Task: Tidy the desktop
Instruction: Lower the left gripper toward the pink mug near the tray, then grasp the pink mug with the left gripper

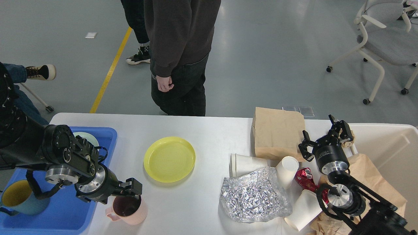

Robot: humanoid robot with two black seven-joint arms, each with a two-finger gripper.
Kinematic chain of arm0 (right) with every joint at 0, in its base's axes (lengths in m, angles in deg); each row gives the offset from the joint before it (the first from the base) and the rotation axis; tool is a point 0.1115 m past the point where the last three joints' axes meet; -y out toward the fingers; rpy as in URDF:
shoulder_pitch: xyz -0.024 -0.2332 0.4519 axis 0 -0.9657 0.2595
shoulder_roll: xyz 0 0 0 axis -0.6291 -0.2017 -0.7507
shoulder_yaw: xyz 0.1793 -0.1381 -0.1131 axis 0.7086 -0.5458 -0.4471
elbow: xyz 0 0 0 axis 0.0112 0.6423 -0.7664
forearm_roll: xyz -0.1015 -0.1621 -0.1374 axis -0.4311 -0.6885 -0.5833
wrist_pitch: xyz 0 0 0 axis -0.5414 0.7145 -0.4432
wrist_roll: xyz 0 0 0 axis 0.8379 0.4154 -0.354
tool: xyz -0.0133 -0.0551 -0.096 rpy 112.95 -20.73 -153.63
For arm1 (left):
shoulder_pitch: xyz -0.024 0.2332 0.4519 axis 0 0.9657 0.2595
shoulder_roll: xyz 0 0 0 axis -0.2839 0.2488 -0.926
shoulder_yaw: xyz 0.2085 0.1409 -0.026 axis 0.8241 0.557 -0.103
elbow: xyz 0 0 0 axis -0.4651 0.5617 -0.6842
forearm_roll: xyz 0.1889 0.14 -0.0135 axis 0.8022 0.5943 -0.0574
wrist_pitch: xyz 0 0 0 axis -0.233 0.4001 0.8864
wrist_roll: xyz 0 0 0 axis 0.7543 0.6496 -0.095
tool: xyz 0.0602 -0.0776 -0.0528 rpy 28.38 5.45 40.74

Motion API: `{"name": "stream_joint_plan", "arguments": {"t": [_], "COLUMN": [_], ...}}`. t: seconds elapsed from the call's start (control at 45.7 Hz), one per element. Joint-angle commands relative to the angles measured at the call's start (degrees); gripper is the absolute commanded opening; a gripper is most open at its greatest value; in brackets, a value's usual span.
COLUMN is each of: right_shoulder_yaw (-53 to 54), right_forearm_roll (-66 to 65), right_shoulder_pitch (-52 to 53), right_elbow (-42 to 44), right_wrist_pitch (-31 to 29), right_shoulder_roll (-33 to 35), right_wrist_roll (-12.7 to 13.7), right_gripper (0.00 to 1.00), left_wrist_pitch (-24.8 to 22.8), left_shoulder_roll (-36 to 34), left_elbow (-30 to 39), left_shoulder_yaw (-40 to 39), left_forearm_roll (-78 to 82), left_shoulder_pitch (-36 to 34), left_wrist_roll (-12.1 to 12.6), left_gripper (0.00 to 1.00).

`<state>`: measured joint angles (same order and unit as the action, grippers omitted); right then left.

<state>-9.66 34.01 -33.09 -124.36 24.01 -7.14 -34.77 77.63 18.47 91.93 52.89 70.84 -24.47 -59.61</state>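
The surface [202,130], a wide white top with rounded corners, fills the lower half of the head view, its far edge next to a standing person [179,55] in dark clothes. A blue tray [65,215] is seen at the near-left corner, carrying a pale green plate [88,137] at its far end and a blue mug with a yellow inside [21,197] at its near-left. The left gripper [132,191] is positioned low over the tray's right edge, directly above a pink mug [127,210] that stands on the surface just beside the tray; only one dark finger block is visible, so the jaw opening cannot be told. A yellow plate [169,159] lies alone left of centre. Toward the right edge, clutter is grouped: a brown paper bag [277,132] at the far edge, a tipped white paper cup [246,164], crumpled foil [254,194], another white cup [286,170] leaning by a crushed red can [303,178], and a third cup [302,210] near the front edge. The right gripper [326,140] is held above the bag's right side, jaws spread wide and nothing between them. A cream bin [388,143] is placed at the far-right corner, with crumpled brown paper [369,173] against its left wall.
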Motion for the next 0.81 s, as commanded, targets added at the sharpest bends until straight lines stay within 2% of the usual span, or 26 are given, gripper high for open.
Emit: {"name": "stream_joint_plan", "arguments": {"t": [0.0, 0.175, 0.307, 0.482, 0.526, 0.635, 0.701, 0.788], "right_shoulder_yaw": [0.0, 0.0, 0.0, 0.0, 0.0, 0.0, 0.0, 0.0], "right_forearm_roll": [-0.03, 0.06, -0.03, -0.03, 0.06, -0.03, 0.06, -0.03], "right_shoulder_pitch": [0.0, 0.0, 0.0, 0.0, 0.0, 0.0, 0.0, 0.0], "right_elbow": [0.0, -0.09, -0.09, -0.09, -0.09, -0.09, -0.09, -0.09], "right_wrist_pitch": [0.03, -0.06, 0.03, 0.03, 0.03, 0.03, -0.06, 0.03], "right_shoulder_roll": [0.0, 0.0, 0.0, 0.0, 0.0, 0.0, 0.0, 0.0], "right_wrist_roll": [-0.01, -0.01, -0.01, -0.01, -0.01, -0.01, -0.01, -0.01], "right_gripper": [1.0, 1.0, 1.0, 1.0, 1.0, 1.0, 1.0, 1.0], "left_wrist_pitch": [0.1, 0.01, -0.16, 0.01, 0.01, 0.01, 0.01, 0.01], "left_shoulder_roll": [0.15, 0.06, -0.03, -0.03, 0.06, 0.23, 0.58, 1.38], "left_elbow": [-2.9, -5.89, -6.77, -8.78, -9.31, -9.76, -10.28, -11.16], "left_shoulder_yaw": [0.12, 0.03, -1.99, -3.75, -3.75, -3.75, -3.75, -3.84], "left_forearm_roll": [0.84, 1.98, 5.23, 6.02, 6.02, 6.02, 6.29, 6.2], "left_shoulder_pitch": [2.53, 4.73, 7.19, 9.65, 10.09, 11.06, 11.5, 12.38], "left_wrist_roll": [0.02, 0.02, -0.07, 0.02, 0.02, 0.02, 0.02, 0.54], "left_gripper": [0.94, 0.93, 0.8, 0.69, 0.64, 0.44, 0.39, 0.28]}}
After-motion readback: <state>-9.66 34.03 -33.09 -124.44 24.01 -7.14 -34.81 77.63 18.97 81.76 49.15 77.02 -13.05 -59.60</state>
